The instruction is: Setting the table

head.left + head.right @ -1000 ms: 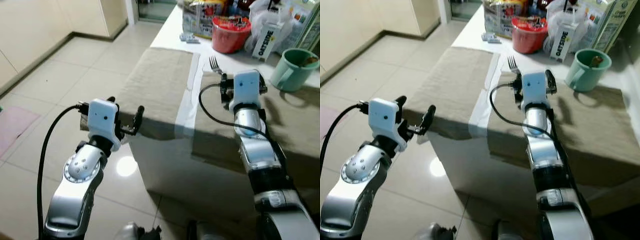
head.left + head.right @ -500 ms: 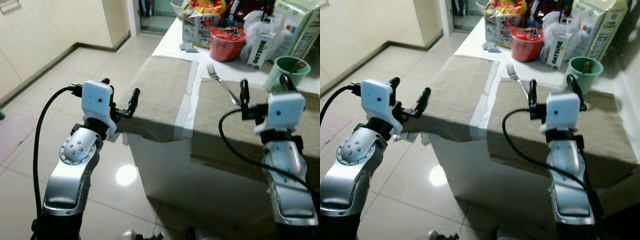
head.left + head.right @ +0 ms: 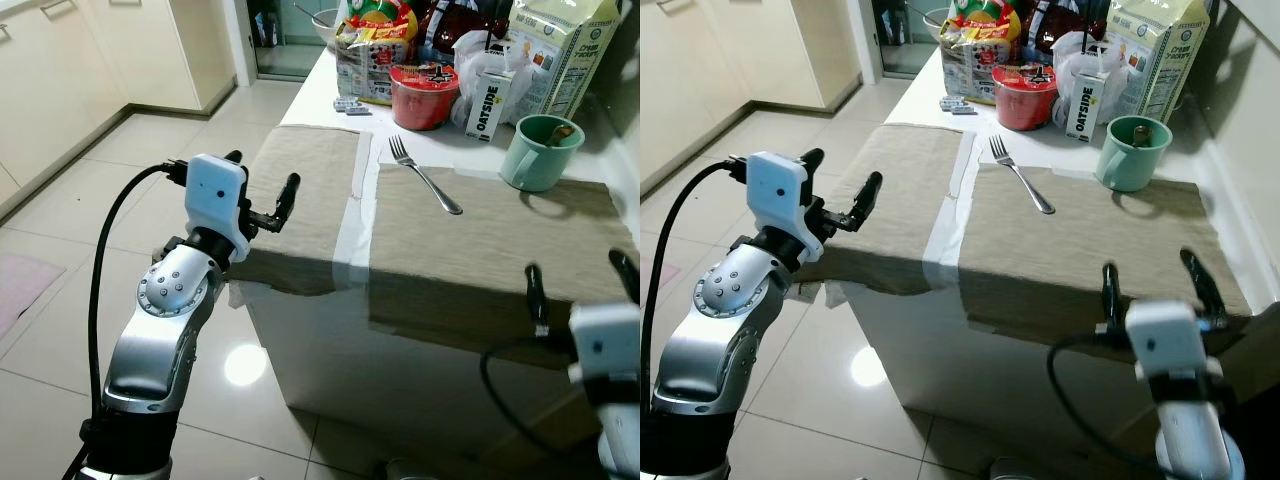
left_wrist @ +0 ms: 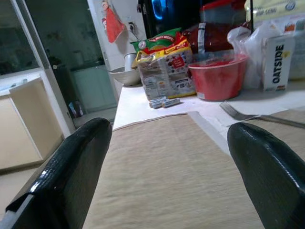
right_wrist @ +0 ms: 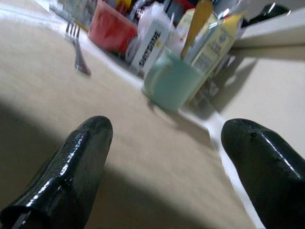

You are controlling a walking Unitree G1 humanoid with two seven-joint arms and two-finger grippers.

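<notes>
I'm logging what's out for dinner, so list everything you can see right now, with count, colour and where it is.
Placemats: two, beige, side by side on the white table.
Fork: one, silver, on the right placemat's far part.
Mug: one, light green, beyond the right placemat's far corner.
Bowl: one, red, lidded, behind the fork.
Oatside carton: one, white, between bowl and mug.
Snack packets: colourful, at the table's far end.
Left gripper: open, at the left placemat's edge.
Right gripper: open, at the table's near edge.

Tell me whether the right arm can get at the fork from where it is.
Probably yes. The right gripper, jaws open, hangs at the near edge of the right placemat. The fork lies bare at that mat's far left corner, with nothing between them; it would need a forward stretch.
</notes>
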